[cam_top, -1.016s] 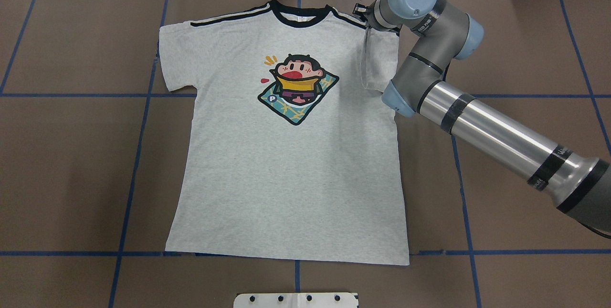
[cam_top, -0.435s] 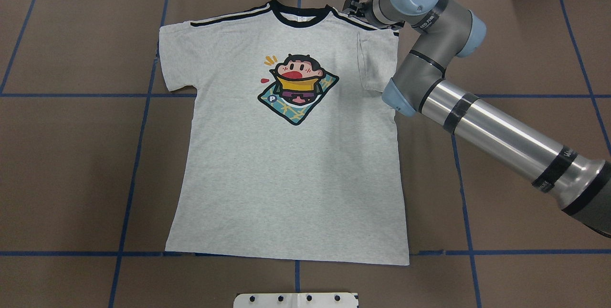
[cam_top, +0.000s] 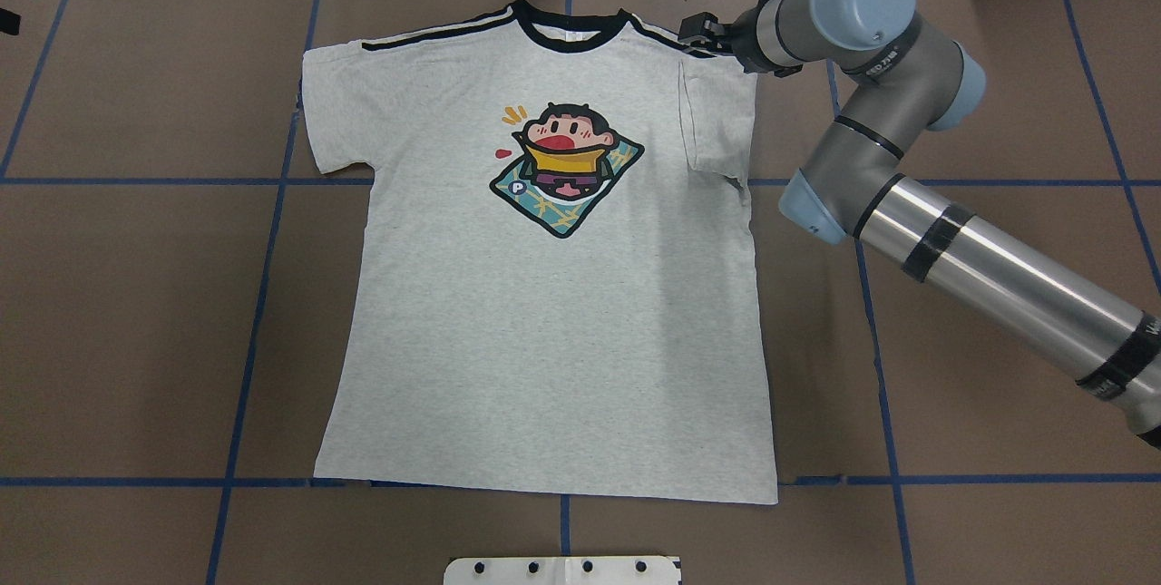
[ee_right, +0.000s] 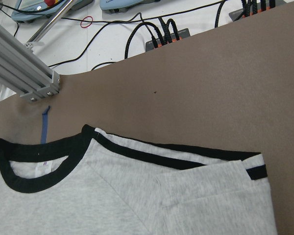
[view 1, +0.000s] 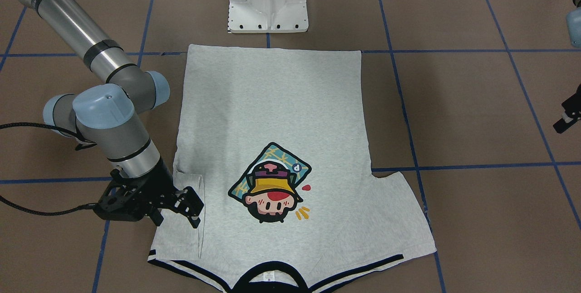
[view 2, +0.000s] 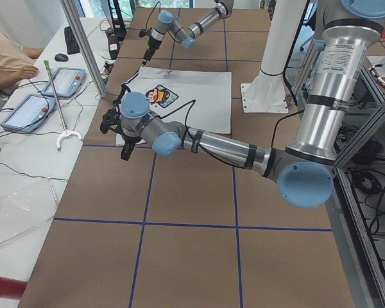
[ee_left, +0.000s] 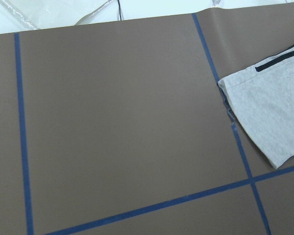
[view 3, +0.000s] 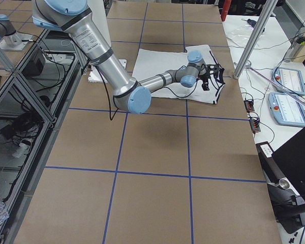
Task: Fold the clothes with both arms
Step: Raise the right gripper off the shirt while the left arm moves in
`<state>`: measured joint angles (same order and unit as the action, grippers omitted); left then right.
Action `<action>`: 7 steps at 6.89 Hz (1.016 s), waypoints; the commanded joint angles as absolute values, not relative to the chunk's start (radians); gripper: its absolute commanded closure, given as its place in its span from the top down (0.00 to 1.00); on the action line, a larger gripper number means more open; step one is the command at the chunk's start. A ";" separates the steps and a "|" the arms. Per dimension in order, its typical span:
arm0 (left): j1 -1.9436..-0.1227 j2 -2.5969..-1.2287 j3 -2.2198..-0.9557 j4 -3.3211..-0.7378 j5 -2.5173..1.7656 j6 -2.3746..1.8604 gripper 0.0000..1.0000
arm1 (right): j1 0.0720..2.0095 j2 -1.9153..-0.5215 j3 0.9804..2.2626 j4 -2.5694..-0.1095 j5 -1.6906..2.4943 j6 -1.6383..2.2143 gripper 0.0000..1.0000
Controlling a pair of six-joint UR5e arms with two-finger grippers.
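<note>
The clothes are one grey T-shirt (cam_top: 544,340) lying flat with the cartoon print up, collar at the far edge. Its right sleeve (cam_top: 717,127) is folded inward onto the chest, and the fold also shows in the right wrist view (ee_right: 215,196). My right gripper (view 1: 178,220) hovers open over that shoulder, holding nothing. The other sleeve (cam_top: 331,104) lies spread out flat. My left gripper (view 1: 566,122) shows in the left view, well away from the shirt. Its fingers are open.
The white pedestal base (view 1: 268,2) stands just beyond the shirt's hem. Blue tape lines cross the brown table cover. An aluminium post (ee_right: 24,78) and cables sit past the collar-side edge. Tablets and a person's arm (view 2: 13,61) are at the side table.
The right gripper let go of the lifted sleeve, which now lies folded flat on the chest. The right arm has moved up a little, still over the shirt.
</note>
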<state>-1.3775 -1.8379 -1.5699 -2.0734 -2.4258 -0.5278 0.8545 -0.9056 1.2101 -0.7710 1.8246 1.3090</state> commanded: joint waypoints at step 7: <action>-1.120 -2.004 -1.291 -2.348 -2.260 -0.805 1.00 | 0.979 -1.087 1.373 -0.730 2.097 1.276 1.00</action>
